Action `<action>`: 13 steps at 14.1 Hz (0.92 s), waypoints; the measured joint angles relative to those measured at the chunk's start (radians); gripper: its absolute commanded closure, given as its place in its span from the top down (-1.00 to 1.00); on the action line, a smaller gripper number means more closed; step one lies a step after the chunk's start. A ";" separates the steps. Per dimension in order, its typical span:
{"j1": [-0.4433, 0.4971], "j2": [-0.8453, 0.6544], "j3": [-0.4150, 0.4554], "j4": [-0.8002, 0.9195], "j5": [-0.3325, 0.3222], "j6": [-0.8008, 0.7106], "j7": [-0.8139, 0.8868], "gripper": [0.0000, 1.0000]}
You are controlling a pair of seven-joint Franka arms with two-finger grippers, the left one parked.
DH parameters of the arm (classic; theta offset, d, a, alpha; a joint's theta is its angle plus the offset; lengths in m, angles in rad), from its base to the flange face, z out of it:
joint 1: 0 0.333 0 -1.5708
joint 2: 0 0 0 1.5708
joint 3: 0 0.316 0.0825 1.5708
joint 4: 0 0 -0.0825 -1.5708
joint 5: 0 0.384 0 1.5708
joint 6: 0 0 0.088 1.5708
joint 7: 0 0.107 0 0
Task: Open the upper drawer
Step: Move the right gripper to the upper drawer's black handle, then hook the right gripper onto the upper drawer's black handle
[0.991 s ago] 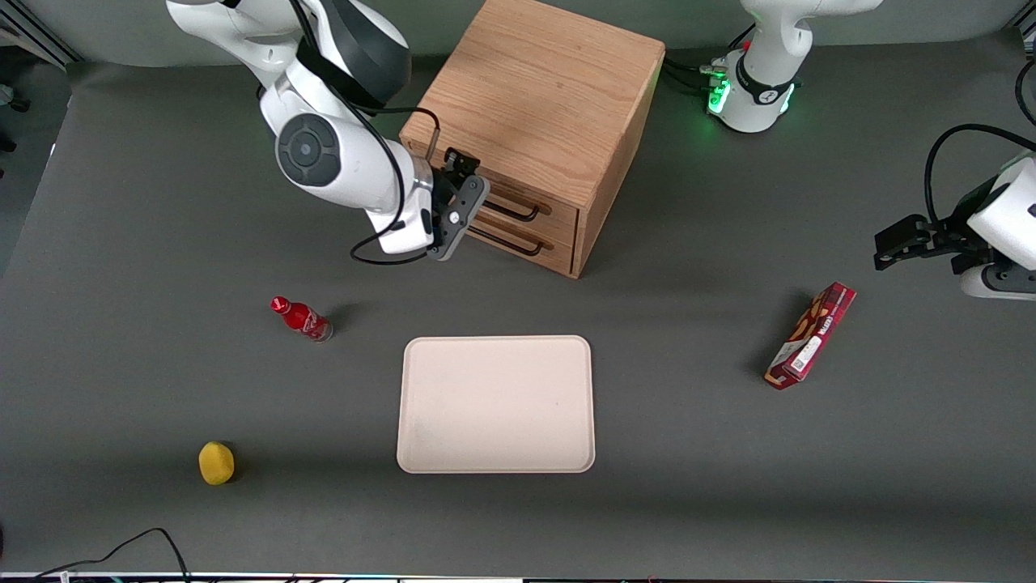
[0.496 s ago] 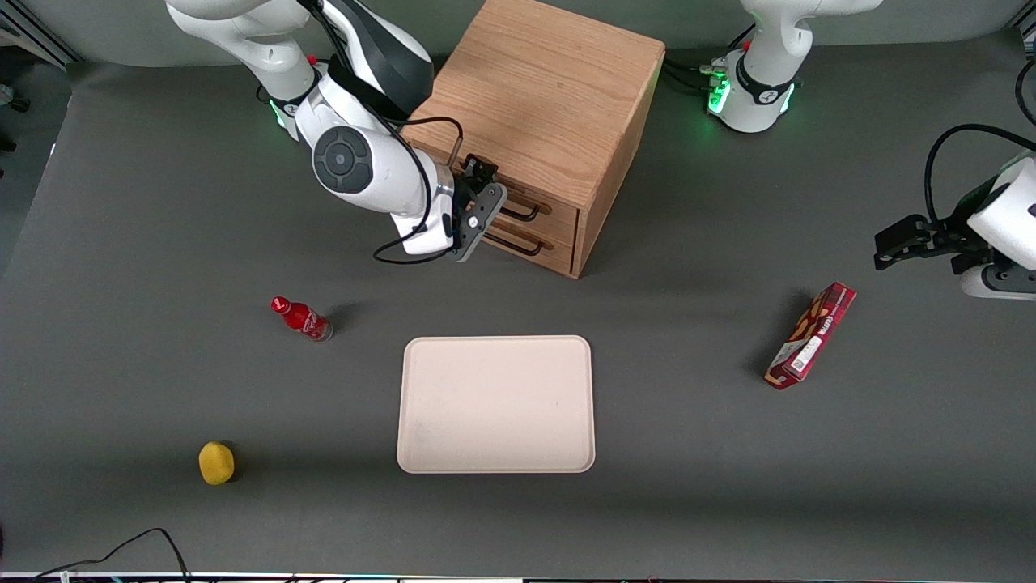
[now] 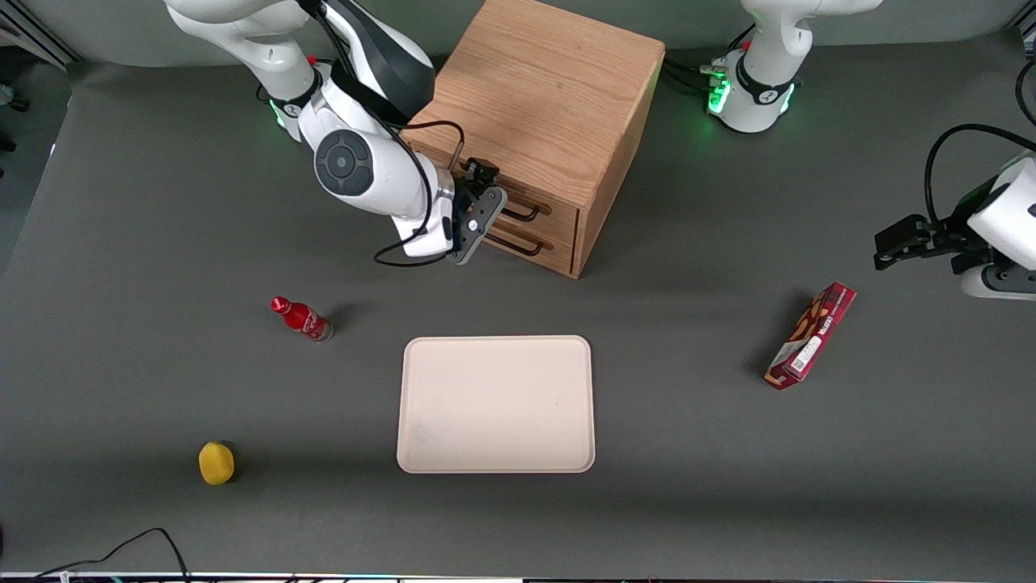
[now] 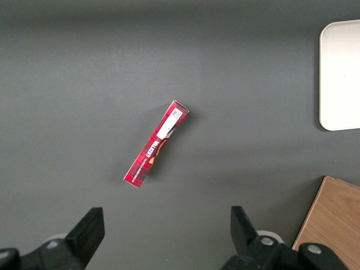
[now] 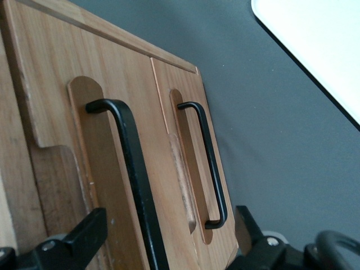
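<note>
Your gripper sits spread wide at the cabinet front, holding nothing, fingers straddling the upper drawer handle to clamp it.

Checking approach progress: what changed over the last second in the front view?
The right arm's gripper moved sideways toward the parked arm's end, along the front of the boxy oak cabinet, and now sits at the upper drawer's black wire bar handle. Fingers open, nothing grasped yet. Both drawers remain shut; the cream tray, red bottle, yellow lemon-like object and red box have not moved.
</note>
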 measured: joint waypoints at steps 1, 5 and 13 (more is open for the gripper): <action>0.000 0.004 0.000 -0.001 -0.006 0.004 0.000 1.00; -0.009 0.022 -0.004 -0.004 -0.024 0.016 0.000 1.00; -0.008 0.047 -0.003 -0.001 -0.035 0.019 0.017 1.00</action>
